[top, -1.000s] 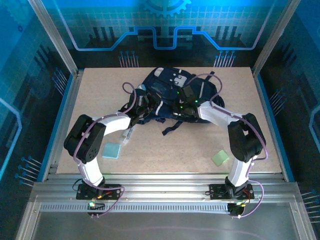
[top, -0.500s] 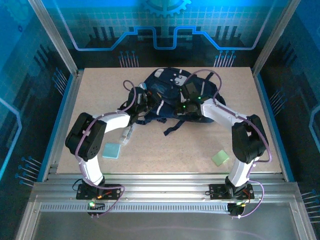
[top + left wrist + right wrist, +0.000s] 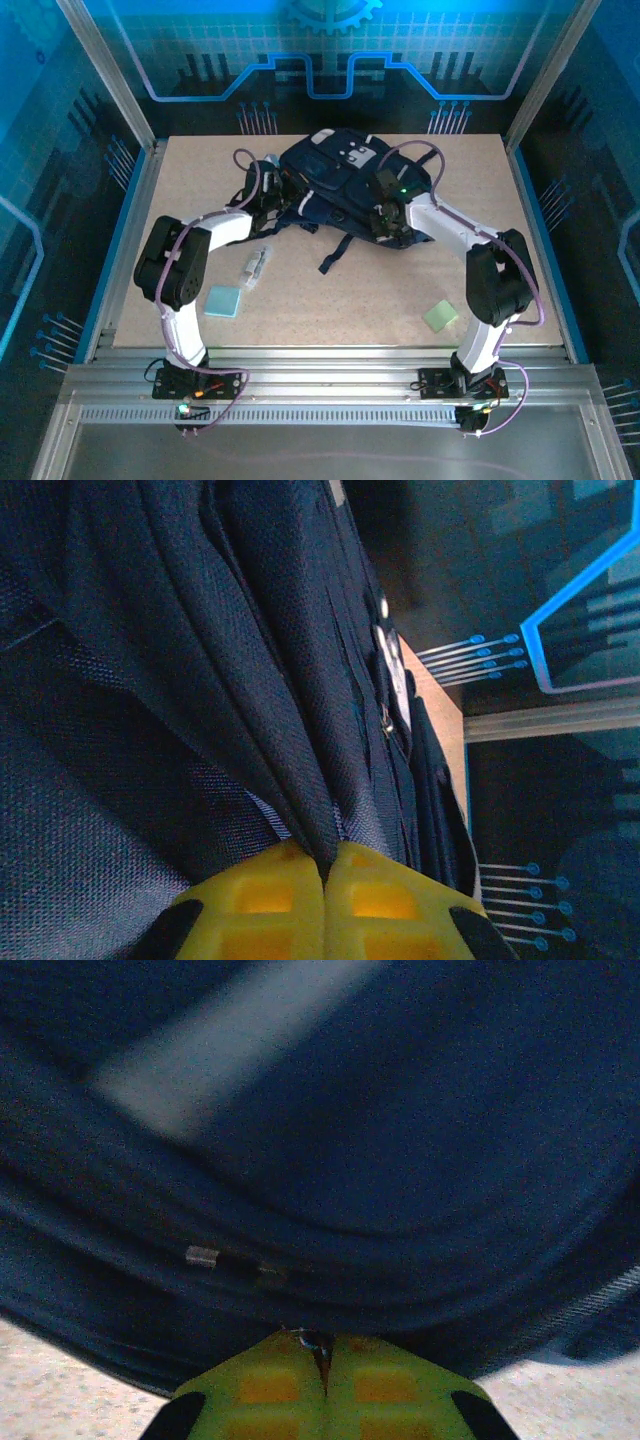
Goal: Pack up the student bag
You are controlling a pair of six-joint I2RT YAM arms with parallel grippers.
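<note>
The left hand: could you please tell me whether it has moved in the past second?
Yes. The left hand has gone toward the far edge of the table, away from the light blue square.

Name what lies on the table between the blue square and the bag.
A small pale object lies between the blue square and the bag, as the top view shows.

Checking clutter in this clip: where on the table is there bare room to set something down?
Bare: the near middle between the blue square and green square; also the far-left corner of the table. Crowded: around the student bag and its loose strap.
</note>
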